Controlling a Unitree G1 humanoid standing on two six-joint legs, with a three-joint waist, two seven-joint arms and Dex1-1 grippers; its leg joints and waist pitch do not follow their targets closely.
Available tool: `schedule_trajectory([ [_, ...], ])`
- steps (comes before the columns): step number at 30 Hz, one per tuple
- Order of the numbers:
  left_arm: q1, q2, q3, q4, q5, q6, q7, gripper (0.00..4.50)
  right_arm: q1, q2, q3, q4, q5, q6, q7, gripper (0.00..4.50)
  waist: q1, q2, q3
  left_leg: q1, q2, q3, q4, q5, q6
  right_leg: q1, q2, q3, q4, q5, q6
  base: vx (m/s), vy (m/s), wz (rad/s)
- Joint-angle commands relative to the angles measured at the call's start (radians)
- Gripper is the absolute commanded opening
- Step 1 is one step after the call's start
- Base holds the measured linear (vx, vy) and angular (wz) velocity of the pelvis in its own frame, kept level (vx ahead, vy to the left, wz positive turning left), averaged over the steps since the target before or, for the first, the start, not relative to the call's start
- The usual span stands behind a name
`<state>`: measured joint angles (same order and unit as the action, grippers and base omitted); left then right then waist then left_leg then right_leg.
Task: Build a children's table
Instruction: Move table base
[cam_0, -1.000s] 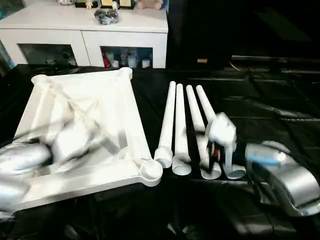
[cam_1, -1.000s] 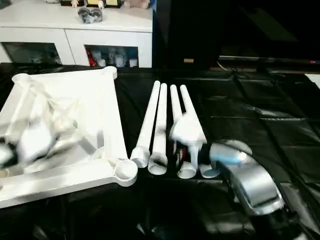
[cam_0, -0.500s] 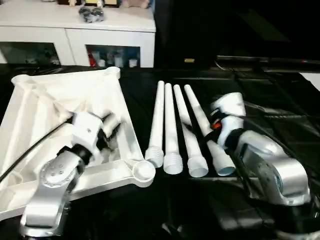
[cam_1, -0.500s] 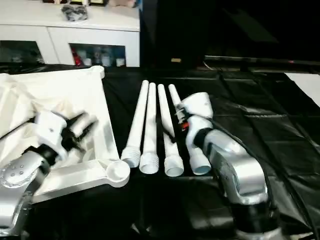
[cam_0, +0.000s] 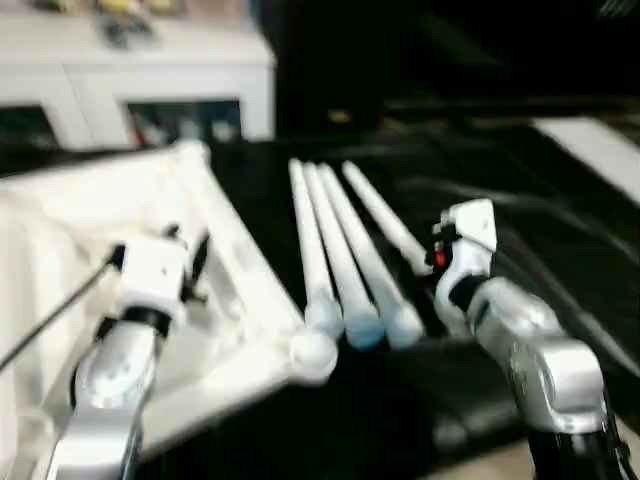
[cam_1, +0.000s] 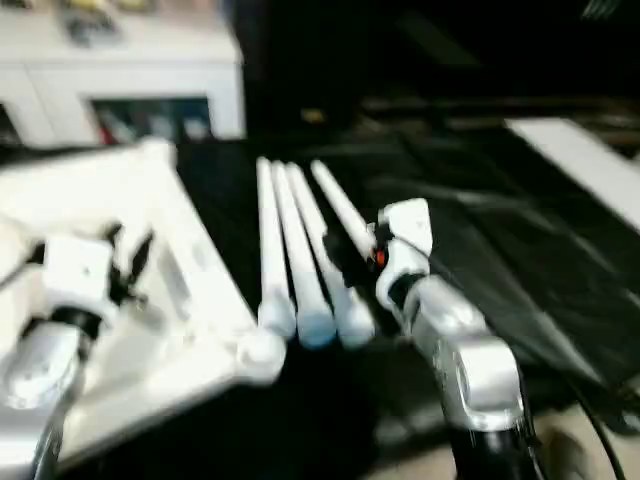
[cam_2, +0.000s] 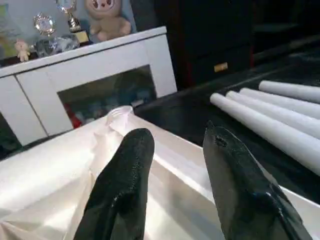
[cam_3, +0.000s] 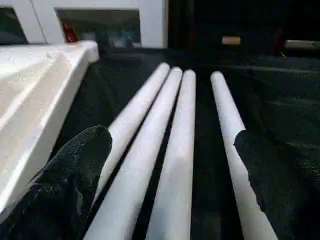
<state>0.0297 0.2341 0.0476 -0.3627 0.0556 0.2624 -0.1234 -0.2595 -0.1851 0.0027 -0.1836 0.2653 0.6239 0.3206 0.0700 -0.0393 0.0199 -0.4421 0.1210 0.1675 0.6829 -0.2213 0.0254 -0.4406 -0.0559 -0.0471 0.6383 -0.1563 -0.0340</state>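
The white tabletop (cam_0: 90, 250) lies upside down on the black sheet (cam_0: 520, 220), its ribbed underside up, and it serves as the landmark here. Just to its right, four white legs (cam_3: 175, 150) lie side by side on the sheet, their wider ends near the tabletop's rounded corner socket (cam_0: 312, 352); three lie close together and the fourth is set slightly apart, furthest from the tabletop. The left gripper (cam_2: 175, 170) hangs above the tabletop's underside, its two black fingers (cam_2: 125, 185) partly apart with nothing between them. The right gripper (cam_3: 175, 175) sits over the legs beside the tabletop, its fingers (cam_3: 70, 175) spread wide, straddling the row without clasping any leg. Behind the tabletop stands a white cabinet (cam_2: 95, 65) with glass doors, and on top of it are a plush toy (cam_2: 105, 20) and a small trophy (cam_2: 72, 17).
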Motion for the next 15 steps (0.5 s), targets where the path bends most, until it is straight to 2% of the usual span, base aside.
schedule_trajectory([
  [1, 0.011, -0.009, -0.005, -0.027, 0.008, 0.021, 0.008, 1.91, -0.006, -0.012, 0.024, 0.006, -0.006, -0.006, 0.021, 4.50, 0.003, 0.057, -0.085, 0.034, 0.111, -0.156, -0.153, 0.822, -0.220, 0.018, 0.026, -0.035, 0.065, 0.055, -0.052, -0.152, -0.036, 0.43],
  [2, 0.011, -0.010, -0.005, -0.030, 0.010, 0.022, 0.011, 1.91, -0.007, -0.012, 0.031, 0.006, -0.006, -0.008, 0.028, 4.50, -0.014, 0.055, -0.076, 0.047, 0.137, -0.235, -0.190, 0.386, -0.190, -0.008, 0.011, -0.032, 0.105, -0.259, 0.035, -0.152, -0.036, 0.43],
  [3, 0.011, -0.011, -0.005, -0.031, 0.011, 0.024, 0.014, 1.91, -0.007, -0.013, 0.034, 0.006, -0.007, -0.008, 0.030, 4.50, -0.010, 0.058, -0.065, 0.041, 0.140, -0.247, -0.207, 0.159, -0.184, -0.012, 0.010, -0.028, 0.122, -0.302, 0.037, -0.173, -0.090, 0.59],
  [4, 0.012, -0.013, -0.007, -0.033, 0.016, 0.026, 0.023, 1.91, -0.008, -0.014, 0.043, 0.008, -0.006, -0.009, 0.037, 4.50, -0.021, 0.057, -0.060, 0.043, 0.111, -0.293, -0.237, -0.261, -0.160, 0.010, 0.014, -0.019, 0.120, -0.338, -0.014, -0.194, -0.113, 0.58],
  [5, 0.012, -0.012, -0.009, -0.034, 0.019, 0.026, 0.029, 1.91, -0.010, -0.016, 0.050, 0.010, -0.007, -0.013, 0.042, 4.50, -0.011, 0.049, -0.050, 0.028, 0.058, -0.311, -0.272, -0.583, -0.162, 0.049, 0.025, -0.007, 0.098, -0.348, -0.101, -0.194, -0.113, 0.58],
  [6, 0.012, -0.012, -0.010, -0.034, 0.021, 0.026, 0.030, 1.91, -0.010, -0.017, 0.053, 0.011, -0.008, -0.015, 0.044, 4.50, -0.011, 0.049, -0.050, 0.028, 0.058, -0.311, -0.272, -0.583, -0.162, 0.049, 0.025, -0.007, 0.098, -0.348, -0.101, -0.203, -0.136, 0.49],
  [7, 0.013, -0.010, -0.012, -0.035, 0.024, 0.026, 0.032, 1.91, -0.010, -0.018, 0.056, 0.011, -0.008, -0.016, 0.046, 4.50, -0.006, 0.026, -0.050, 0.001, -0.008, -0.314, -0.297, -0.689, -0.171, 0.099, 0.015, 0.008, 0.064, -0.383, -0.193, -0.202, -0.179, 0.48],
  [8, 0.014, -0.009, -0.013, -0.038, 0.028, 0.027, 0.033, 1.91, -0.011, -0.019, 0.061, 0.013, -0.009, -0.018, 0.051, 4.50, 0.016, -0.017, -0.030, -0.014, -0.085, -0.236, -0.047, -0.543, -0.147, 0.099, -0.162, 0.034, -0.169, -0.592, -0.440, -0.202, -0.179, 0.48],
  [9, 0.014, -0.010, -0.013, -0.039, 0.029, 0.027, 0.033, 1.91, -0.011, -0.020, 0.062, 0.013, -0.009, -0.019, 0.053, 4.50, 0.020, -0.018, -0.014, -0.003, -0.080, -0.149, 0.176, -0.350, -0.096, 0.073, -0.242, 0.010, -0.235, -0.681, -0.527, -0.213, -0.187, 0.43],
  [10, 0.014, -0.010, -0.013, -0.040, 0.031, 0.028, 0.032, 1.91, -0.012, -0.021, 0.065, 0.014, -0.010, -0.020, 0.056, 4.50, 0.019, -0.006, 0.022, -0.045, -0.024, -0.083, 0.221, -0.188, -0.062, 0.125, -0.231, -0.035, -0.203, -0.762, -0.402, -0.112, -0.082, 0.18],
  [11, 0.012, -0.010, -0.013, -0.039, 0.035, 0.028, 0.031, 1.91, -0.013, -0.022, 0.066, 0.015, -0.012, -0.021, 0.060, 4.50, 0.012, -0.016, 0.048, -0.016, -0.008, -0.069, 0.241, -0.191, -0.064, 0.096, -0.249, -0.079, -0.225, -0.833, -0.352, -0.179, -0.138, 0.22],
  [12, 0.010, -0.010, -0.013, -0.039, 0.038, 0.028, 0.031, 1.91, -0.013, -0.023, 0.067, 0.015, -0.013, -0.022, 0.062, 4.50, 0.012, -0.015, 0.029, 0.023, 0.016, -0.051, 0.233, -0.279, -0.074, 0.137, -0.249, -0.149, -0.205, -0.850, -0.301, -0.101, -0.108, 0.18],
  [13, -0.001, -0.019, -0.005, -0.031, 0.015, 0.057, 0.025, 1.91, -0.016, -0.025, 0.067, 0.019, -0.015, -0.027, 0.063, 4.50, 0.009, -0.005, 0.018, 0.055, 0.039, -0.049, 0.198, -0.319, -0.059, 0.156, -0.249, -0.184, -0.207, -0.832, -0.262, -0.108, -0.135, 0.49],
  [14, -0.006, -0.025, 0.000, -0.027, 0.000, 0.076, 0.022, 1.91, -0.016, -0.025, 0.066, 0.021, -0.015, -0.028, 0.062, 4.50, 0.000, 0.056, -0.028, 0.085, 0.157, -0.138, -0.020, -0.376, -0.015, 0.255, -0.154, -0.233, -0.109, -0.519, -0.123, -0.042, -0.079, 0.45],
  [15, -0.006, -0.025, 0.000, -0.027, 0.000, 0.076, 0.022, 1.91, -0.016, -0.025, 0.066, 0.021, -0.015, -0.028, 0.062, 4.50, -0.016, 0.106, -0.052, 0.180, 0.222, -0.275, -0.110, -0.233, 0.013, 0.130, -0.055, -0.196, 0.065, -0.319, -0.063, -0.052, -0.090, 0.49],
])
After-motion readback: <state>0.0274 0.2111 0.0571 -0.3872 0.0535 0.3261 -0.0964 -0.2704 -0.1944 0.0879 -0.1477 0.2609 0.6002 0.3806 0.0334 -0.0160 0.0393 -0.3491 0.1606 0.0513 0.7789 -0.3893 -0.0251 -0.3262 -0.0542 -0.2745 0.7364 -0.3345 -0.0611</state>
